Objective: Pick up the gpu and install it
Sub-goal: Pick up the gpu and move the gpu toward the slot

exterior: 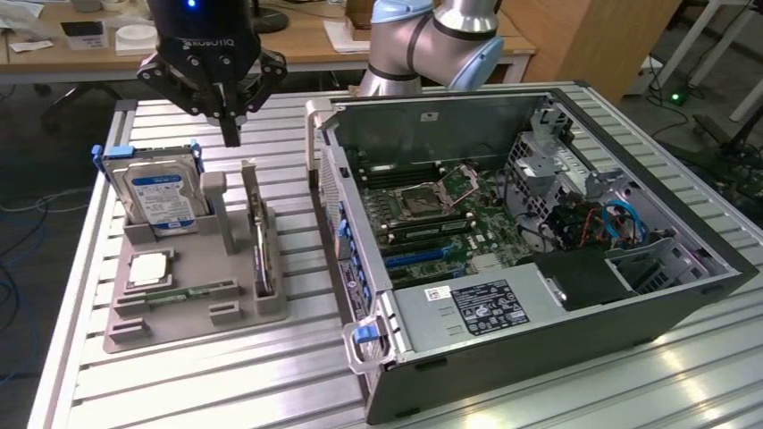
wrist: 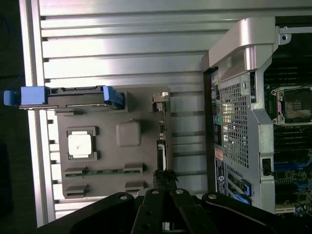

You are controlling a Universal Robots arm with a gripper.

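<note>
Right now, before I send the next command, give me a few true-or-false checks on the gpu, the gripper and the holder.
1. The gpu stands on its edge in the grey holder. True.
2. The gripper is shut on the gpu. False: it is shut but holds nothing, and hangs above the holder, clear of the card.
3. The hard drive lies flat inside the computer case. False: it stands upright in the holder, outside the case.
4. The case is open, with its motherboard exposed. True.
</note>
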